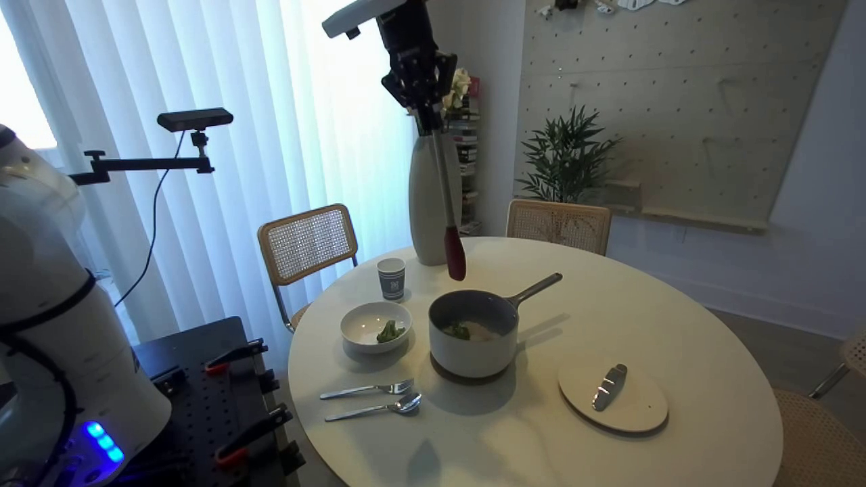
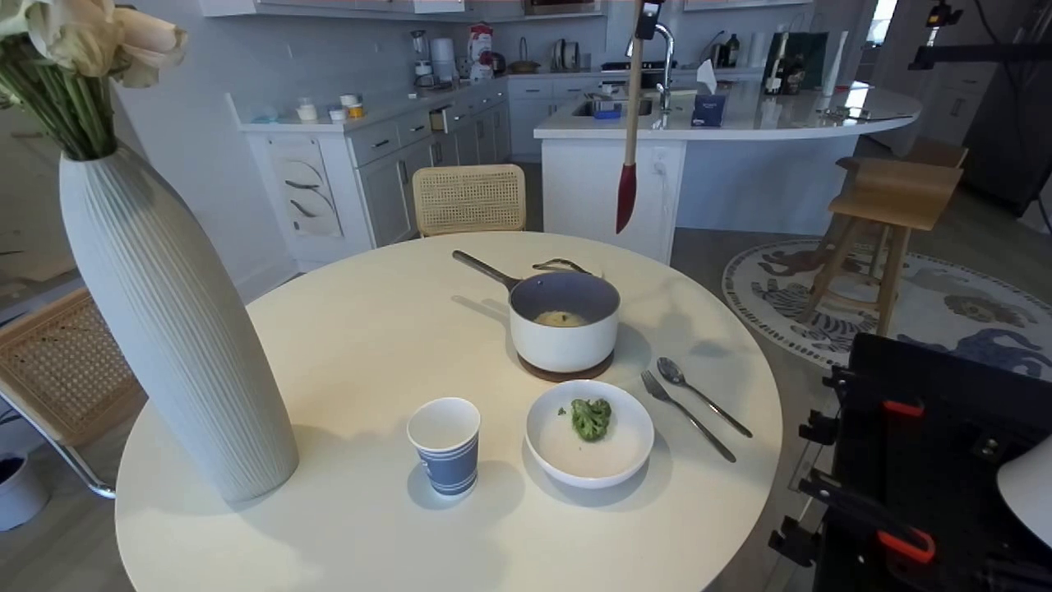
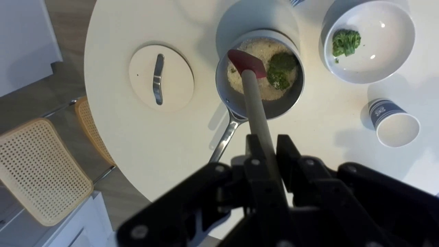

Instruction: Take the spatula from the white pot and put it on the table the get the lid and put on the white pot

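Observation:
My gripper is shut on the spatula, high above the table. The spatula has a pale wooden handle and a red flat end, and hangs nearly upright, red end down. In both exterior views the red end is above the white pot, apart from it. In the wrist view the fingers close round the handle and the red end overlaps the pot, which holds grains and broccoli. The lid lies flat on the table with its metal handle up; it also shows in the wrist view.
A white bowl with broccoli, a paper cup, a fork and a spoon are beside the pot. A tall vase stands on the table. A brown disc is under the pot. Chairs surround the table.

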`<state>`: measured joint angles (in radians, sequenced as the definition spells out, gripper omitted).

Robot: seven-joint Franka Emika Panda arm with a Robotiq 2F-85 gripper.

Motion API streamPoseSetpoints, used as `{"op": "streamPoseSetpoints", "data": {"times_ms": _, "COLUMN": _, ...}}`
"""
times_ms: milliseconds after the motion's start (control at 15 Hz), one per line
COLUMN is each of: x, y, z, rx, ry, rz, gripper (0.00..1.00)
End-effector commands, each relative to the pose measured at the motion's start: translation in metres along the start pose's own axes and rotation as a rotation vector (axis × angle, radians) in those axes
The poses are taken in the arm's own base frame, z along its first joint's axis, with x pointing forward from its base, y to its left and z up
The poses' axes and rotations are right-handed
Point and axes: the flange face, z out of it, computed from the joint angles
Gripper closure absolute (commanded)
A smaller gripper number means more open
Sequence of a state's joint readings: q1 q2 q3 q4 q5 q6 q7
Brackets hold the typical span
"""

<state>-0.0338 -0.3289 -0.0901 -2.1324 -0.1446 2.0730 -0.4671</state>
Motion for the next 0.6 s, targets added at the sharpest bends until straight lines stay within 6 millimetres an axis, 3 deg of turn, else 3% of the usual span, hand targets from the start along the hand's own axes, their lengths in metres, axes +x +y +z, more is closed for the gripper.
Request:
{"op": "streamPoseSetpoints", "data": {"times_ms": 0, "x": -0.047, "y": 0.009, "z": 0.002, "rx": 0.004, "ry": -0.056, "rz": 0.058, "gripper": 0.96}}
{"op": "streamPoseSetpoints", "data": {"times_ms": 533, "x": -0.134, "y": 0.046, "z": 0.032, "rx": 0.068, "ry": -0.173, "rz": 0.205, "gripper": 0.96}}
